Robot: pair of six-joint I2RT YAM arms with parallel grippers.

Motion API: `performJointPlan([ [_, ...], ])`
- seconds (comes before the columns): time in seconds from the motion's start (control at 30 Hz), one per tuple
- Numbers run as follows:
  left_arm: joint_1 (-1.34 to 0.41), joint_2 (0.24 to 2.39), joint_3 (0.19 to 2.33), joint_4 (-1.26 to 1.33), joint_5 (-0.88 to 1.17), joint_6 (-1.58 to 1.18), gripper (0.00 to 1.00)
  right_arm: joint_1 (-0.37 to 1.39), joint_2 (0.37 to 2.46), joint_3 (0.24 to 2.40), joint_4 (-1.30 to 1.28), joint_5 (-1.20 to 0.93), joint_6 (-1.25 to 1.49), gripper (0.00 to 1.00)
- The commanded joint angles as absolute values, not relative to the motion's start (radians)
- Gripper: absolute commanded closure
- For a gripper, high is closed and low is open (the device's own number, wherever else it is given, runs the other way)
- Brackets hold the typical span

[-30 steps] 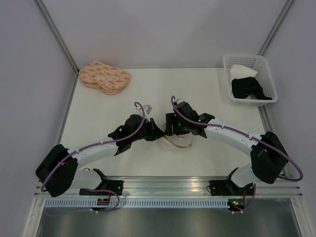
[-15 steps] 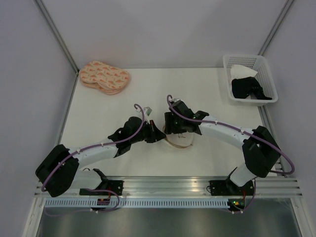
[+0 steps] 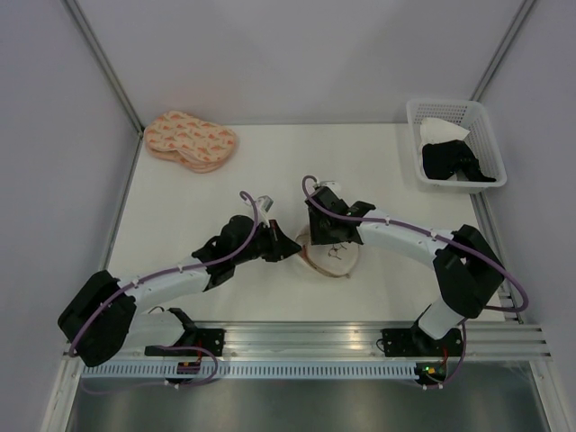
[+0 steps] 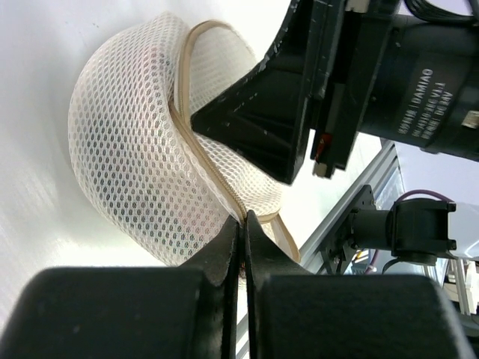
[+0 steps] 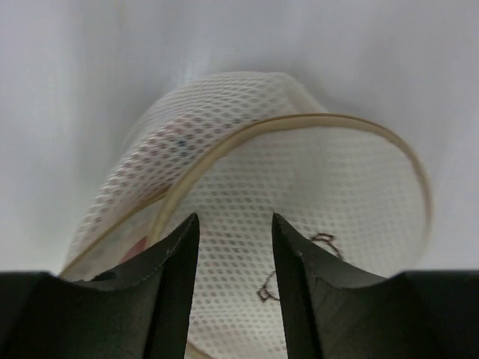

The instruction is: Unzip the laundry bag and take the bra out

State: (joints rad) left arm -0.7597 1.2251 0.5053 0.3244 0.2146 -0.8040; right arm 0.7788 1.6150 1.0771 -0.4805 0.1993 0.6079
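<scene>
While the left gripper (image 4: pixel 242 221) stays pinched shut on the laundry bag (image 3: pixel 335 258) at mid-table, the right gripper (image 5: pixel 234 224) has lowered a little, half-open jaws narrowing astride its rim, seemingly bracing for unzipping.

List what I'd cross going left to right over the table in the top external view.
peach pads → left gripper → laundry bag → white basket

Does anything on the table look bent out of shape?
Yes: the laundry bag looks crumpled, not a neat drum. Its tan rim bows and the mesh bulges where the left tool pinches its edge.
</scene>
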Motion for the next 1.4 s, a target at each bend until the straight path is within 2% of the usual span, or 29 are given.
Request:
performJointPlan([
  [0.0,-0.764,1.187,0.496,0.348,0.192,-0.822,0.98,0.773,1.632,1.117,-0.6,0.368,0.633,0.52],
  [0.03,-0.764,1.178,0.492,0.342,0.172,-0.822,0.98,0.772,1.631,1.114,-0.612,0.385,0.647,0.54],
  [0.17,-0.764,1.158,0.482,0.295,0.129,-0.831,0.98,0.77,1.599,1.094,-0.664,0.458,0.684,0.73],
  [0.23,-0.764,1.154,0.469,0.296,0.118,-0.839,0.98,0.77,1.56,1.072,-0.676,0.477,0.692,0.74],
  [0.33,-0.765,1.154,0.45,0.316,0.13,-0.854,0.98,0.77,1.513,1.057,-0.66,0.441,0.663,0.65],
  [0.37,-0.764,1.163,0.445,0.324,0.135,-0.861,0.98,0.77,1.478,1.049,-0.634,0.393,0.646,0.49],
  [0.47,-0.765,1.19,0.411,0.376,0.161,-0.887,0.98,0.77,1.427,1.043,-0.551,0.208,0.595,0.25],
  [0.53,-0.767,1.201,0.39,0.399,0.163,-0.902,0.98,0.772,1.422,1.064,-0.531,0.123,0.581,0.19],
  [0.73,-0.765,1.209,0.37,0.428,0.158,-0.914,0.98,0.781,1.476,1.101,-0.514,0.067,0.574,0.17],
  [1.07,-0.767,1.227,0.39,0.442,0.158,-0.913,0.98,0.893,1.635,1.156,-0.524,0.104,0.581,0.21],
  [1.2,-0.767,1.232,0.39,0.449,0.158,-0.916,0.98,0.928,1.672,1.201,-0.618,0.245,0.604,0.37],
  [1.23,-0.767,1.23,0.388,0.448,0.156,-0.917,0.98,0.93,1.664,1.21,-0.638,0.279,0.612,0.51],
  [1.3,-0.767,1.227,0.388,0.445,0.156,-0.916,0.98,0.93,1.649,1.213,-0.687,0.374,0.635,0.67],
  [1.33,-0.767,1.226,0.388,0.442,0.155,-0.914,0.98,0.93,1.631,1.216,-0.705,0.403,0.644,0.81],
  [1.37,-0.767,1.224,0.387,0.44,0.153,-0.913,0.98,0.93,1.62,1.221,-0.739,0.435,0.655,0.86],
])
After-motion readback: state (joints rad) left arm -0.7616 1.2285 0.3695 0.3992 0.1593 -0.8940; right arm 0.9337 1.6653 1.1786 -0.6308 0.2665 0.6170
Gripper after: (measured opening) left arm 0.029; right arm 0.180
